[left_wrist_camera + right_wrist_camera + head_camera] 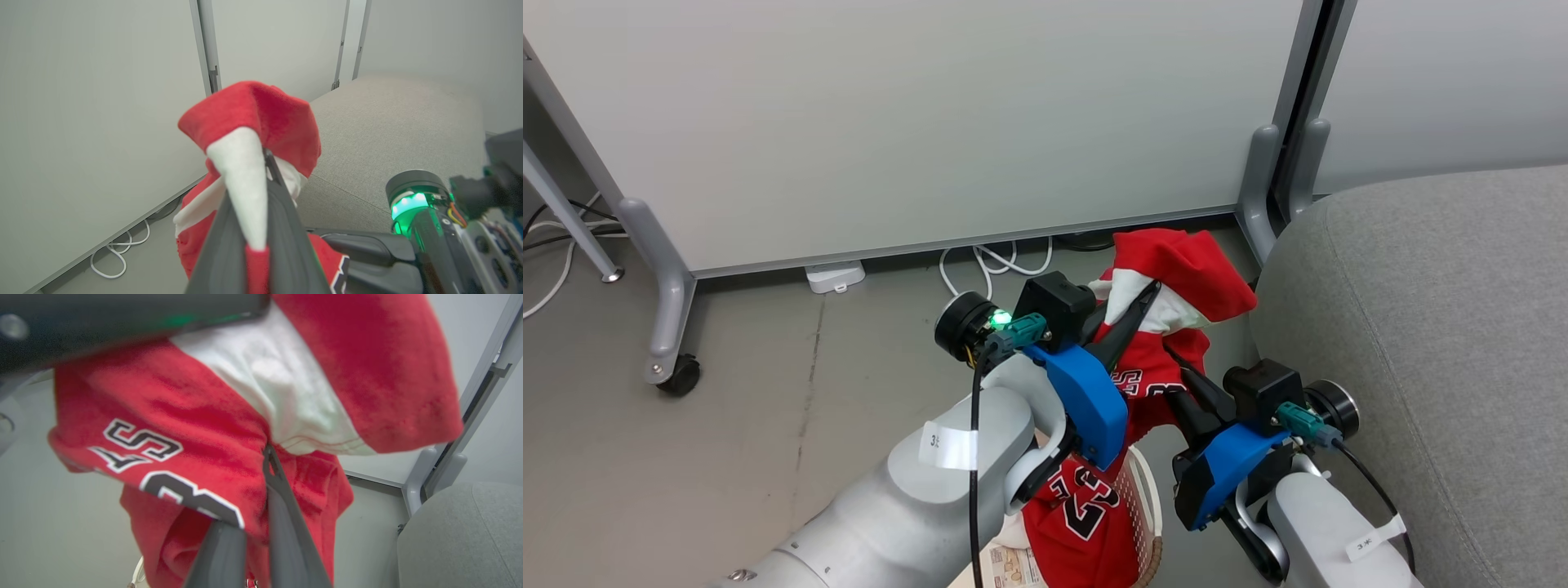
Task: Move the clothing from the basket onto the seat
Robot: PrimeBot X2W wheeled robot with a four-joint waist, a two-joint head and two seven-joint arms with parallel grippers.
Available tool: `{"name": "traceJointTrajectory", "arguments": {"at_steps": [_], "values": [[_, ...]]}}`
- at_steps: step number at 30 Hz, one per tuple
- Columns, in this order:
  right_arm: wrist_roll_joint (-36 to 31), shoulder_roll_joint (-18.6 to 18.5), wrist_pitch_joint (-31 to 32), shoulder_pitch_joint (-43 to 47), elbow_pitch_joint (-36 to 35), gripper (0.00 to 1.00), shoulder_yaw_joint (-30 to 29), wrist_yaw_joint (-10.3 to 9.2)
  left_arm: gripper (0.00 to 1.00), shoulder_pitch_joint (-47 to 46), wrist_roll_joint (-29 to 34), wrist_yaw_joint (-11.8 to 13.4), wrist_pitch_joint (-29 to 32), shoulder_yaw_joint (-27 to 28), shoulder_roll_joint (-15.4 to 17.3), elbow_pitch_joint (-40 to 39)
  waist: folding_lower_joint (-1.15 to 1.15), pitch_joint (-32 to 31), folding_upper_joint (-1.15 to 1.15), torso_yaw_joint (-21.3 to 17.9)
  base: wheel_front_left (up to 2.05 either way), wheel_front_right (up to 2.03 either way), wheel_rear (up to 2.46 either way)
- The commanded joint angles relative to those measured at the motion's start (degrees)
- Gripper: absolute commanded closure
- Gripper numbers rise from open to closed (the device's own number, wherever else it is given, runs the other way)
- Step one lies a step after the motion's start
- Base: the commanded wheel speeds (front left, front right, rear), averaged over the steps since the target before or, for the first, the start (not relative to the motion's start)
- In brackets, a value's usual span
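Note:
A red garment of the clothing with a white stripe hangs lifted above the basket, just left of the grey seat. My left gripper is shut on its white stripe, near the top of the bunch. Lower down, my right gripper is shut on a red fold beside the black-and-white lettering. Red cloth with the number 23 sits in the basket below; I cannot tell whether it is the same garment. In the left wrist view the seat lies just behind the cloth.
White partition panels on grey legs stand behind, with a caster at the left. White cables and a power block lie on the grey floor along the panel's foot. Open floor spreads at the left.

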Motion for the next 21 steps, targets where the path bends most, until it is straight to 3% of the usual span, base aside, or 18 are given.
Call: {"name": "traceJointTrajectory", "arguments": {"at_steps": [1,8,10,11,21], "values": [[0.27,-0.12,-0.27,-0.67,0.19,1.0,0.09,0.01,1.0,-0.83,-0.07,0.25,-0.34,-0.05,0.03,0.11,0.0,-0.02,0.0,-0.01,0.0,0.0,0.0],[0.83,-0.12,-0.44,-0.82,0.48,1.0,0.15,0.01,1.0,-0.83,-0.54,0.39,-0.38,-0.55,0.03,0.47,0.0,-0.11,0.0,-0.14,0.0,0.0,0.0],[0.9,-0.12,-0.48,-0.84,0.57,1.0,0.22,0.01,0.64,-0.83,-0.72,0.37,-0.39,-0.62,0.03,0.54,0.0,-0.11,0.0,-0.16,0.0,0.0,0.0],[0.9,-0.12,-0.49,-0.86,0.61,1.0,0.24,0.01,0.0,-0.9,-0.7,0.51,-0.4,-0.63,0.03,0.56,0.0,-0.1,0.0,-0.17,0.0,0.0,0.0],[0.51,-0.12,-0.55,-0.99,0.38,1.0,0.43,0.01,0.0,-1.04,0.04,1.24,-0.42,0.36,0.03,0.0,0.0,0.03,0.0,-0.13,0.0,0.0,0.0]]}}
